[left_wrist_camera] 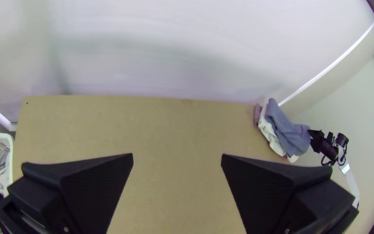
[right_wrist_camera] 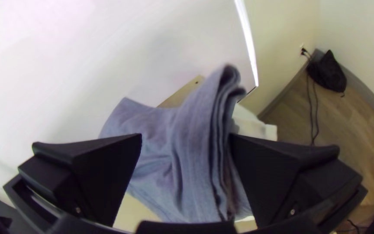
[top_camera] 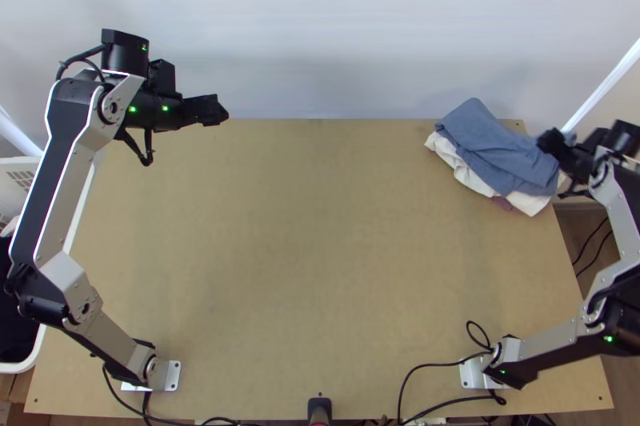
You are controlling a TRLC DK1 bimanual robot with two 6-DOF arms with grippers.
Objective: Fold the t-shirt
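Observation:
A blue-grey cloth (top_camera: 500, 146) lies folded and bunched on a white cloth (top_camera: 460, 167) at the table's far right corner. My right gripper (top_camera: 548, 142) is at the blue cloth's right end; in the right wrist view the right gripper (right_wrist_camera: 186, 143) has its fingers wide apart, with the blue cloth (right_wrist_camera: 187, 147) rising between them. My left gripper (top_camera: 220, 112) is over the table's far left part, well away from the cloths. In the left wrist view the left gripper (left_wrist_camera: 177, 158) stands open with nothing between its fingers; the blue cloth (left_wrist_camera: 285, 130) is far off.
A white basket (left_wrist_camera: 9, 162) with clothes stands beyond the table's left edge. The bare wooden table (top_camera: 320, 266) spreads between the arms. Black cables (top_camera: 432, 366) run along its near edge. A white wall rises behind the far edge. A bit of mauve cloth (top_camera: 502, 203) sticks out below the pile.

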